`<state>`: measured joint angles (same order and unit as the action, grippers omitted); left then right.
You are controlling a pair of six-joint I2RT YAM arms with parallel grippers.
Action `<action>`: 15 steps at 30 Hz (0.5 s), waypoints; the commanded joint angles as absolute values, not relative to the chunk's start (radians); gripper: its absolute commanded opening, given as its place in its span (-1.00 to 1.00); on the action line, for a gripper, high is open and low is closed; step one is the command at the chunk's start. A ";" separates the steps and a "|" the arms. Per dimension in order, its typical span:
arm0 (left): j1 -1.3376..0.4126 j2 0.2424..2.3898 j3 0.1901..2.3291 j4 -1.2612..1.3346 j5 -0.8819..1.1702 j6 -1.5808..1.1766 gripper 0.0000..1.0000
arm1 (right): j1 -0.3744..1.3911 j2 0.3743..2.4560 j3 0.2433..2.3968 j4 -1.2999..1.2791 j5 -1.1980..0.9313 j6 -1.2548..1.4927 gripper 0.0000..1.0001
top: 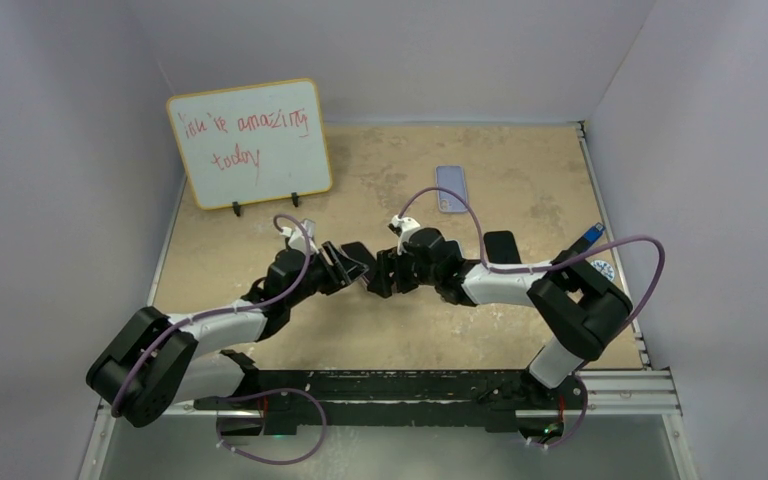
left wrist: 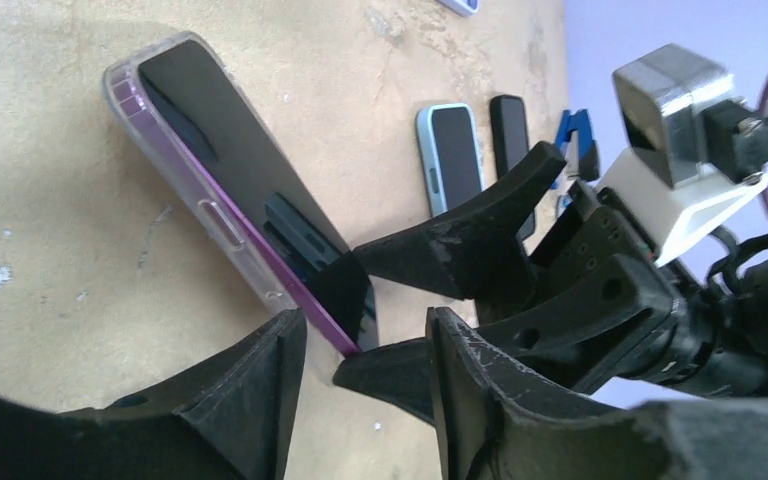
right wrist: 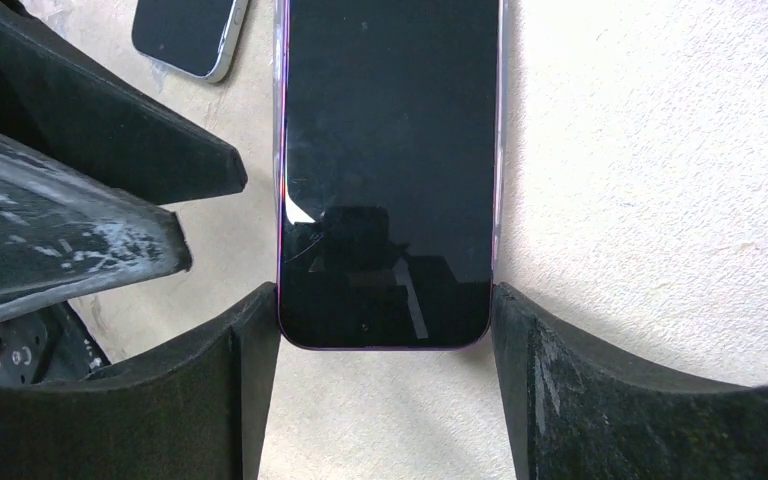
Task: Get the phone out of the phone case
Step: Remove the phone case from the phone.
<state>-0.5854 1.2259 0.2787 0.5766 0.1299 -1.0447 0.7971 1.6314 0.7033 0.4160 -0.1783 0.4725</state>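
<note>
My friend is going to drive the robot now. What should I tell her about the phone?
Right fingers: closed on the two long sides of the phone, near its bottom end.
Left fingers: open, holding nothing, close to that same end.
The phone is tilted, bottom end held up and top end on the table, inside its clear case.
Done: phone gripped.
Left: get the phone out of the case.
The light-blue phone further back is not part of the job.
</note>
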 commanded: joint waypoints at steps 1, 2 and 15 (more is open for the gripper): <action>-0.592 1.224 0.308 0.556 0.114 -1.000 -0.12 | 0.786 1.635 0.698 0.461 -0.182 0.492 -0.78; -0.591 1.231 0.304 0.559 0.117 -1.001 -0.19 | 0.784 1.636 0.698 0.462 -0.187 0.495 -0.79; -0.592 1.248 0.289 0.529 0.076 -0.988 -0.37 | 0.778 1.654 0.703 0.475 -0.229 0.513 -0.82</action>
<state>-0.5858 1.2381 0.2790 0.5285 0.1066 -1.0237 0.7826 1.6405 0.7021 0.4332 -0.2008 0.4934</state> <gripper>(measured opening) 0.318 0.721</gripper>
